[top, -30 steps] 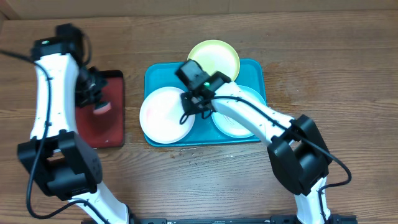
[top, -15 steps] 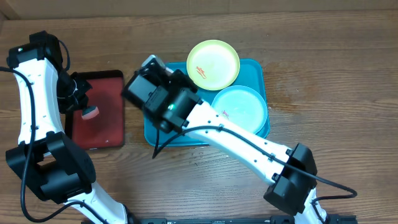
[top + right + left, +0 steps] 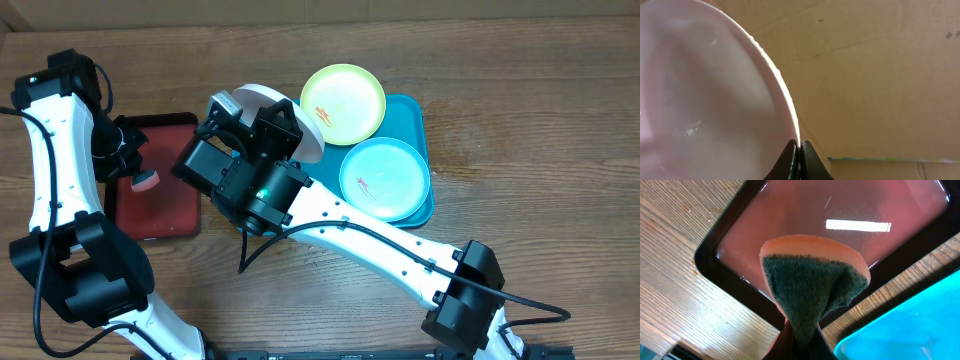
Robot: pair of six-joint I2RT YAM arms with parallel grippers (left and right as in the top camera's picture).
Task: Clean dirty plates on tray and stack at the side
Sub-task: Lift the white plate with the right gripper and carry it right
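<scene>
My right gripper (image 3: 799, 150) is shut on the rim of the white plate (image 3: 705, 100). It holds the plate tilted, high above the left part of the teal tray (image 3: 412, 115). In the overhead view the white plate (image 3: 262, 97) shows behind the right gripper (image 3: 283, 125). The yellow-green plate (image 3: 343, 103) lies on the tray's far edge and the mint plate (image 3: 385, 178) on its right half. Both carry small red-orange smears. My left gripper (image 3: 800, 342) is shut on a green-and-orange sponge (image 3: 815, 280) over the red tray (image 3: 840, 210). It also shows in the overhead view (image 3: 135, 165).
The black-rimmed red tray (image 3: 160, 205) lies left of the teal tray. The teal tray's corner (image 3: 920, 325) shows in the left wrist view. My raised right arm hides the teal tray's left half from above. Cardboard (image 3: 880, 75) fills the background behind the white plate.
My right gripper has lifted the white plate off the teal tray and tipped it up. My left arm shifted left with the sponge a second ago, then stayed still.
</scene>
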